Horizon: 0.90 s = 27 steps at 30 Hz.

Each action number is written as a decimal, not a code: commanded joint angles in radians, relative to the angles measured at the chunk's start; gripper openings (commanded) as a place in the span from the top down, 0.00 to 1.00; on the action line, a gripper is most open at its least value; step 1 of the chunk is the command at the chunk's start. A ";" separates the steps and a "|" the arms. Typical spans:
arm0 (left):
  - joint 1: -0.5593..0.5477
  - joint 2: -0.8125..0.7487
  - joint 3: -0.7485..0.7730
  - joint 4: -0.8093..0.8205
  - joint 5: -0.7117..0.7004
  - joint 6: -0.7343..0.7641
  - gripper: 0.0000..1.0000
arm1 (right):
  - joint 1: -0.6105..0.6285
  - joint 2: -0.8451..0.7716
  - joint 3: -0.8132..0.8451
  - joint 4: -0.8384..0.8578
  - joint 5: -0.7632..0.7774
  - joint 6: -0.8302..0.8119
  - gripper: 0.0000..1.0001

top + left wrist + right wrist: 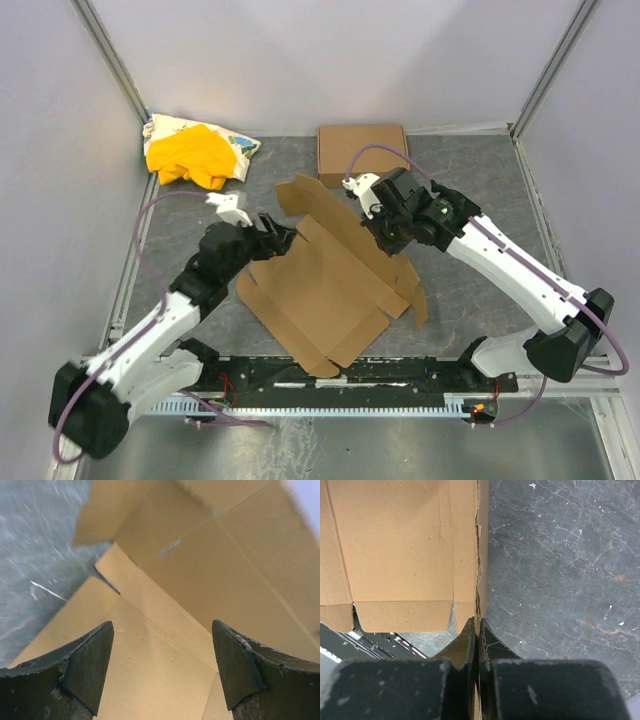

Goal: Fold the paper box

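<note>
I'm watching right gripper (476,626) clamping paper box (330,285) edge, sheet spreading to its left. Left gripper (162,630) hanging with jaws apart, box panels lying directly ahead.

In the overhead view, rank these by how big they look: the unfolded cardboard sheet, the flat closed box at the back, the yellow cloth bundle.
1. The paper box, clearly largest.
2 and 3. The yellow cloth bundle and the flat cardboard box: nearly alike, the bundle perhaps slightly bigger.
</note>
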 commanded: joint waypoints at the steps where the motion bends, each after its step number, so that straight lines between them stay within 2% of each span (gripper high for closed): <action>1: -0.001 0.234 0.023 0.110 0.183 -0.125 0.14 | -0.016 0.015 0.047 0.023 -0.010 0.018 0.96; 4: -0.001 0.356 0.053 0.134 0.180 -0.162 0.16 | -0.041 0.033 0.069 0.016 -0.037 0.036 0.96; 10: -0.002 0.442 0.056 0.224 0.017 -0.221 0.17 | -0.102 0.073 0.075 0.029 -0.151 0.082 0.96; 19: -0.001 0.625 0.161 0.354 -0.029 -0.172 0.17 | -0.174 0.122 0.083 0.030 -0.243 0.091 0.96; 27: -0.001 0.802 0.277 0.387 -0.066 -0.132 0.18 | -0.193 0.139 0.098 0.047 -0.307 0.118 0.96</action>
